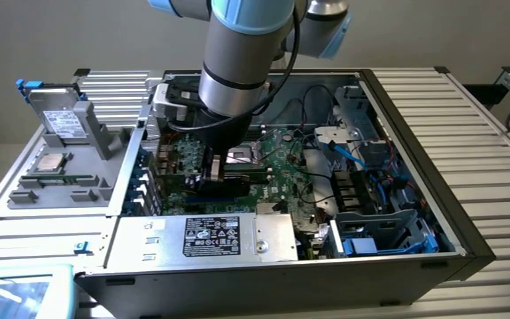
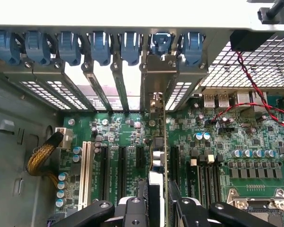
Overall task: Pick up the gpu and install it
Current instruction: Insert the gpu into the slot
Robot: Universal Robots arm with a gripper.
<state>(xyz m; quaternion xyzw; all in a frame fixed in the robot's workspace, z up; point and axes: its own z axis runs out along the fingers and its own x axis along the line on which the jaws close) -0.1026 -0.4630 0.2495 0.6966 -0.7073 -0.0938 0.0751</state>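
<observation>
The arm (image 1: pixel 237 60) reaches steeply down from above into the open computer case (image 1: pixel 419 119), wrist pointing at the motherboard (image 2: pixel 125 125); the gripper (image 1: pixel 212 174) hangs low over the board, near the case's rear wall on the exterior view's left; in the wrist view the gripper (image 2: pixel 157 202) has its two black fingers (image 2: pixel 135 208) closed on the gpu (image 2: pixel 157 151), one on each face; the gpu stands on edge, upright, in line with the black expansion slots (image 2: pixel 105 165); its metal bracket (image 2: pixel 158 78) lies against the rear wall under a blue clip (image 2: pixel 161 43); whether it is fully seated I cannot tell.
</observation>
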